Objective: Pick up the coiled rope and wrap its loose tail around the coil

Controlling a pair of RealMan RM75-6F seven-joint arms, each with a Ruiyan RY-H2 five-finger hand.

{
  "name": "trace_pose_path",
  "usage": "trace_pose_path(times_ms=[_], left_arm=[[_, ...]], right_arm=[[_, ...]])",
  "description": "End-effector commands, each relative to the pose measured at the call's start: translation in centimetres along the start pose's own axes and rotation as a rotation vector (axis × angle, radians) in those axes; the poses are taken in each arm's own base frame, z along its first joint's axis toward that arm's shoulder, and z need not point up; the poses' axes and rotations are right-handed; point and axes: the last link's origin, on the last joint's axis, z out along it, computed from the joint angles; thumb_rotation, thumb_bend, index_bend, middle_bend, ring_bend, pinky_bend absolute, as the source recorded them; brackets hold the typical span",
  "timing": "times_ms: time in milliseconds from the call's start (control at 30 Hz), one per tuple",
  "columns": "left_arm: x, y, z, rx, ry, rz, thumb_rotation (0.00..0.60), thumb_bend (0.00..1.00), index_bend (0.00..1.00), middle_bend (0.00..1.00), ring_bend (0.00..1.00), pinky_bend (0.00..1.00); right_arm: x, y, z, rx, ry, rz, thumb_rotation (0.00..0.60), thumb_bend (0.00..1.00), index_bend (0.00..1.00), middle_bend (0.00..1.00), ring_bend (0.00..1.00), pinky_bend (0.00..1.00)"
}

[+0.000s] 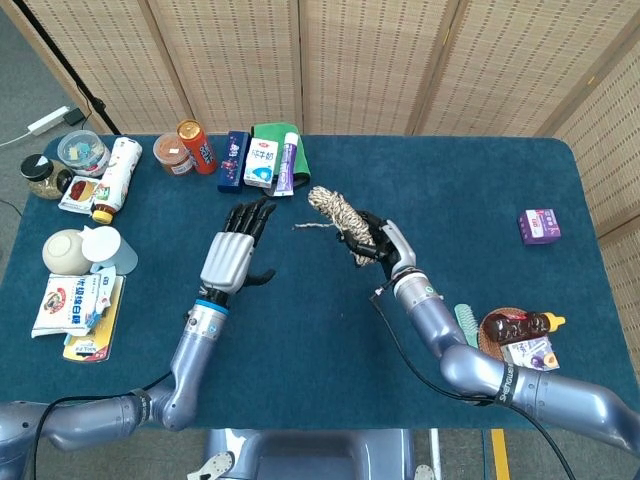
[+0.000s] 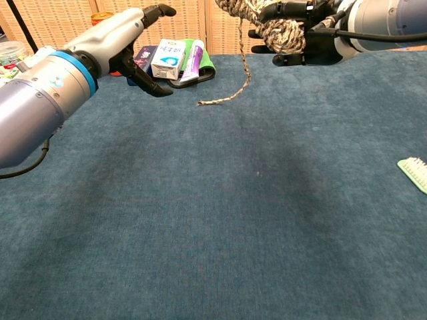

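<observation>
My right hand (image 1: 378, 243) (image 2: 313, 33) holds the coiled rope (image 1: 338, 213) (image 2: 270, 25), a speckled beige and dark bundle, up above the middle of the blue table. The rope's loose tail (image 2: 233, 80) (image 1: 312, 224) hangs free from the coil's left end and swings out to the left. My left hand (image 1: 234, 250) (image 2: 130, 40) hovers to the left of the coil with its fingers spread and nothing between them. It is apart from the tail.
Cartons, a green pouch and a tube (image 1: 268, 160) lie behind the hands at the far edge. Jars, a bottle and cups (image 1: 80, 200) crowd the left side. A purple box (image 1: 540, 226), a comb (image 2: 413, 172) and a basket (image 1: 515, 335) lie at the right.
</observation>
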Motion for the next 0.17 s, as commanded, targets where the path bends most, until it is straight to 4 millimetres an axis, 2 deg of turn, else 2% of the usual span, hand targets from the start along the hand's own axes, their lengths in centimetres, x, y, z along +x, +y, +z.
trace_pose_path(times_ms=[33,167], left_arm=[[2.4,-1.1,-1.6,-0.006,0.013,0.025,0.600,0.14,0.00,0.00,0.00,0.00],[4.0,-2.1,-2.7,-0.003,0.021,0.049,0.600,0.14,0.00,0.00,0.00,0.00]], right_arm=[[0.5,0.2,-0.1,-0.003,0.007,-0.012,0.600,1.00,0.75,0.51,0.41,0.72],[1.0,0.4,-0.3,-0.004,0.012,-0.027,0.600,1.00,0.75,0.51,0.41,0.72]])
